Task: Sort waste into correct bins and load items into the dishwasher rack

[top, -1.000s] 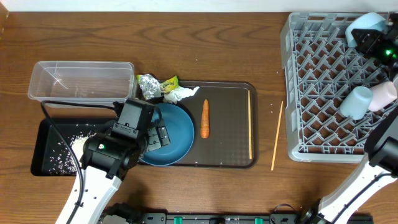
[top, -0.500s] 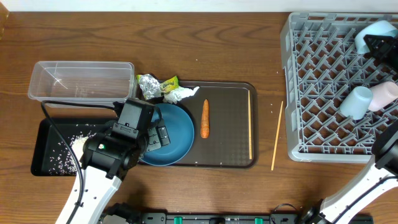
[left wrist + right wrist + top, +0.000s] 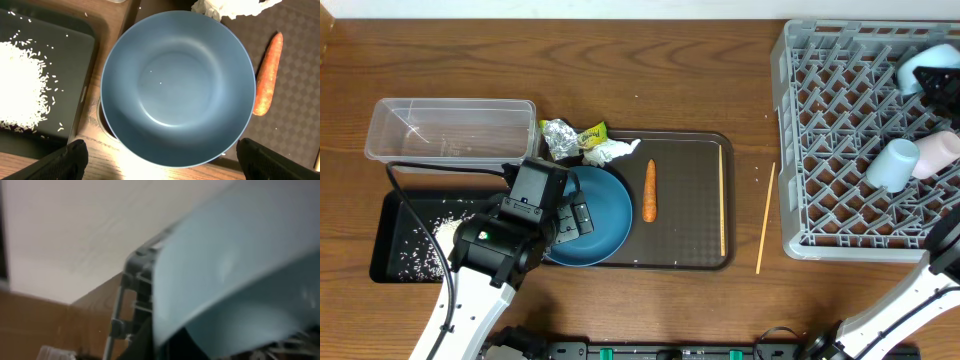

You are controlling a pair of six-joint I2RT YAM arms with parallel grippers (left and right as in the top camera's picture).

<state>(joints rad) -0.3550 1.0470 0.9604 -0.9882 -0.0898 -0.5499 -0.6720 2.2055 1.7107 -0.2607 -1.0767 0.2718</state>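
The large dark-blue bowl point(image 3: 605, 215) point(image 3: 177, 87) sits on the left end of the brown serving tray. My left gripper point(image 3: 575, 218) point(image 3: 162, 147) hovers open over its near rim, with the fingers wide of it. The carrot point(image 3: 650, 190) point(image 3: 265, 75) lies right of the bowl. Tissue point(image 3: 610, 152) and wrapper point(image 3: 565, 135) lie behind it. Rice point(image 3: 445, 232) point(image 3: 20, 85) is heaped in the black tray point(image 3: 395, 265). Over the far right corner of the dishwasher rack point(image 3: 840, 150), my right gripper point(image 3: 942, 85) point(image 3: 185, 340) is just opening to let go of the rim of the small light-blue bowl point(image 3: 918, 65) point(image 3: 240, 265).
The clear tub point(image 3: 450, 130) stands behind the black tray. One chopstick point(image 3: 722, 200) lies on the brown serving tray point(image 3: 690, 250), another point(image 3: 765, 220) on the table beside the rack. A pale cup point(image 3: 893, 165) and a pinkish one point(image 3: 940, 152) lie in the rack.
My right gripper has carried the light-blue bowl a little toward the rack's right edge. The left arm and the rest of the table look the same.
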